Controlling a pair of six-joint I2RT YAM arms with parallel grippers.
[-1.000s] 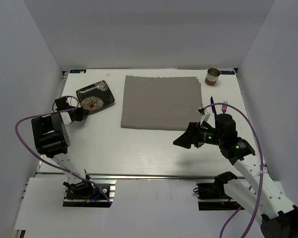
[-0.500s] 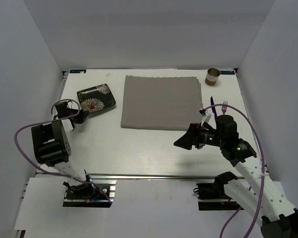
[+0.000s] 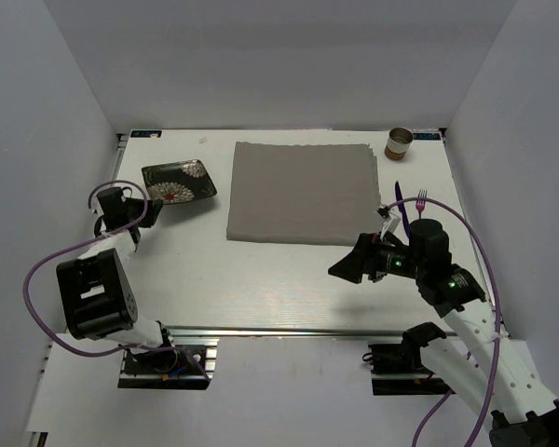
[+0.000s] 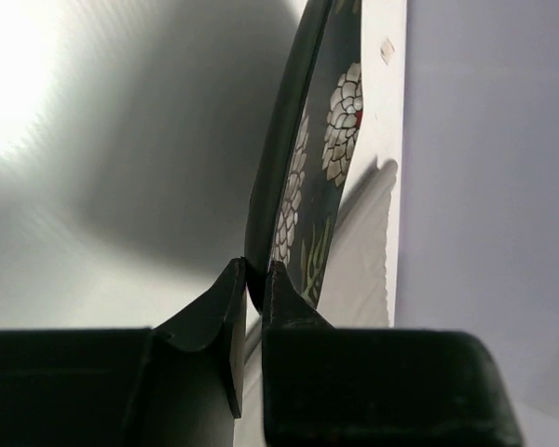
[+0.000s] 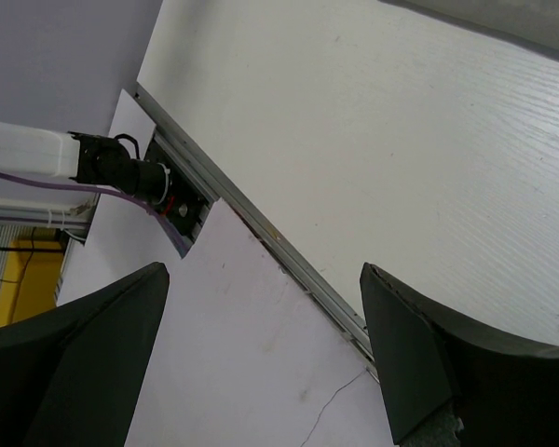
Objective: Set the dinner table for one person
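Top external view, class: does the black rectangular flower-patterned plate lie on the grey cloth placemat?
No, the plate is left of the placemat, clear of its edge.

I see a black plate [image 3: 178, 180] with white flowers on it. The mat [image 3: 301, 192] is plain grey, the counter [image 3: 261, 279] is white, and the little cup [image 3: 399, 142] is brown.

A robotics lab test booth; plain walls [image 3: 279, 65] enclose the dinner table [image 3: 261, 275]; aluminium rail [image 3: 289, 330], purple cables [image 3: 30, 279].
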